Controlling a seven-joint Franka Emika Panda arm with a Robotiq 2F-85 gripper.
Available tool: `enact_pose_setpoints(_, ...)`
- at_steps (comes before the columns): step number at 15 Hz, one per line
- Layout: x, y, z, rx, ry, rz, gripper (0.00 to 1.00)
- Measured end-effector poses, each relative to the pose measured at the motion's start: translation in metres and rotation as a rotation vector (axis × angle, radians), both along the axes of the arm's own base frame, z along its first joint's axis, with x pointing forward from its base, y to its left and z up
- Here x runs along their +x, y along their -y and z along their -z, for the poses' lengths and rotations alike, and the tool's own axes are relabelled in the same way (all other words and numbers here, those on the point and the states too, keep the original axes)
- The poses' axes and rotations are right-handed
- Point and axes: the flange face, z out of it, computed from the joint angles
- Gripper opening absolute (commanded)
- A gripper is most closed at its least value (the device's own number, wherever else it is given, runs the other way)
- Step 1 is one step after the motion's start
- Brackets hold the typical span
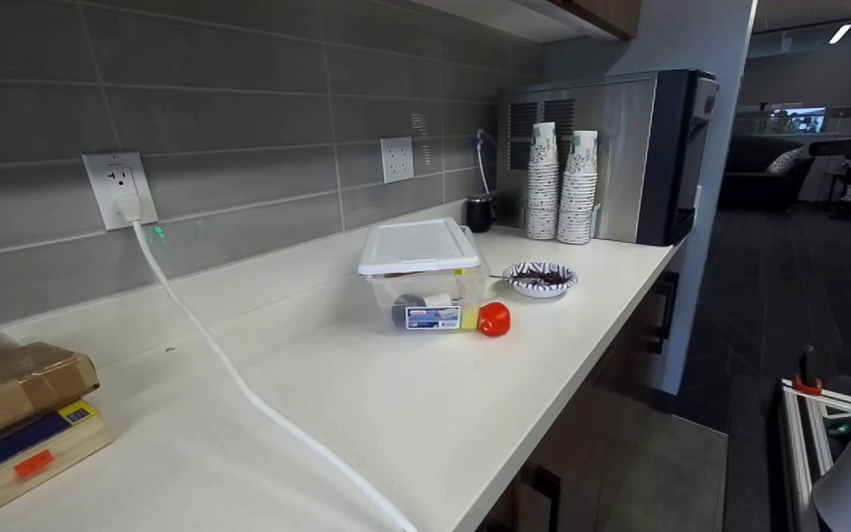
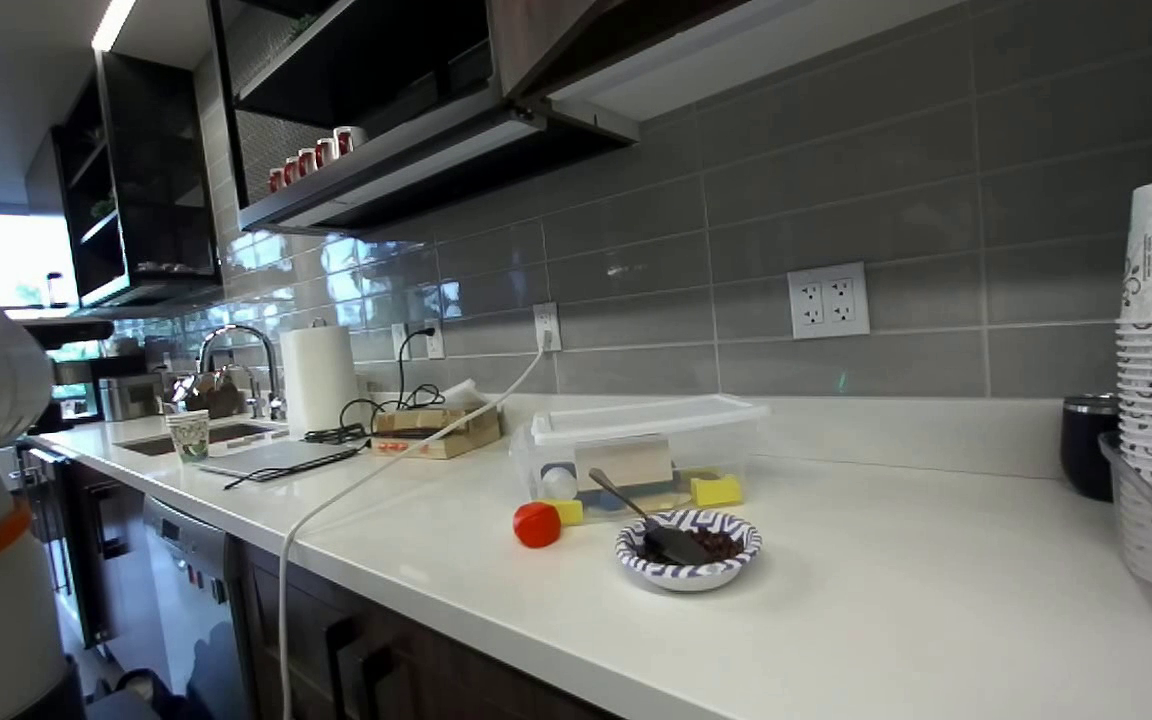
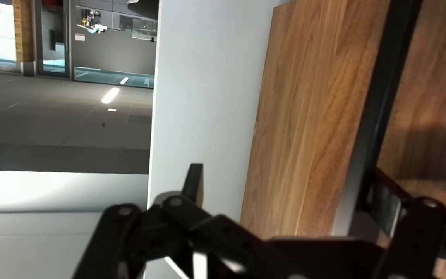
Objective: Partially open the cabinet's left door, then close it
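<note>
The overhead cabinet's brown wood [image 1: 610, 16] shows at the top of an exterior view, with a pale underside. It also shows at the top of an exterior view [image 2: 536, 40]. The wrist view, upside down, shows a wood panel [image 3: 308, 116], a dark lengthwise strip [image 3: 381, 97] and more wood beyond it [image 3: 436, 77]. My gripper [image 3: 289, 193] is open in the wrist view, its fingers wide apart. One finger stands before the pale wall; the other is at the dark strip, and I cannot tell whether it touches. The gripper is outside both exterior views.
Below is a white counter [image 1: 366, 414] with a lidded clear box [image 1: 425, 251], a red object [image 1: 494, 319], a patterned bowl [image 1: 540, 281] and stacked cups [image 1: 577, 192]. A white cable [image 1: 278, 414] crosses it. A pale side wall [image 3: 211, 97] adjoins the cabinet.
</note>
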Motion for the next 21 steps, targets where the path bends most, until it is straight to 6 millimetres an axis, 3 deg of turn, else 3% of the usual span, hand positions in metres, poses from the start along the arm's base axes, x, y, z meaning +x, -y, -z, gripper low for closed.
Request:
enact_pose_setpoints(13, -0.104, -0.072, 0.006, 0.003, 0.035, 0.045, 1.0)
enact_pose_setpoints(17, -0.118, -0.086, 0.008, -0.006, 0.038, 0.054, 1.0)
enact_pose_setpoints(21, -0.118, -0.091, 0.009, -0.021, 0.029, 0.055, 1.0)
